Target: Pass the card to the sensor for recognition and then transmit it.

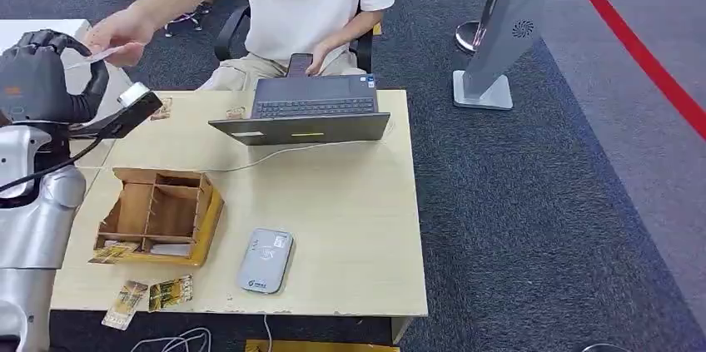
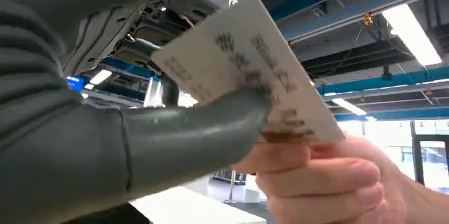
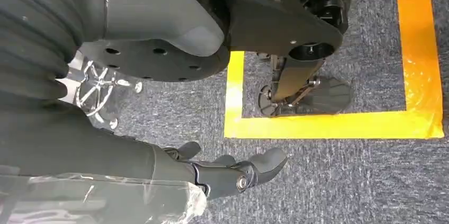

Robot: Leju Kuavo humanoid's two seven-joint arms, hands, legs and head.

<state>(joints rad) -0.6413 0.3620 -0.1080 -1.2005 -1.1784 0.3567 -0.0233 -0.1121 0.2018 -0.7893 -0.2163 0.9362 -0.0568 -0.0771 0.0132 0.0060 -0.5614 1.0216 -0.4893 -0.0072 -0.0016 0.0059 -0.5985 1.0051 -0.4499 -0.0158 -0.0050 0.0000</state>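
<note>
My left hand [image 2: 174, 123] pinches the pale printed card [image 2: 249, 70], raised well beyond the grey card sensor [image 1: 265, 261], where a person's hand [image 2: 323, 181] grips it too. Handover is nearly finished. My right hand [image 3: 233, 173] hangs loose, empty.

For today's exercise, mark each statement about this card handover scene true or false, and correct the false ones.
1. The left hand and the person's hand both hold the card. True.
2. The card reader sits on top of the laptop. False: it lies on the table, nearer the robot than the laptop.
3. The right hand holds a card. False: it hangs over the carpet, holding nothing.
4. The wooden organiser stands on the table, left of the reader. True.
</note>
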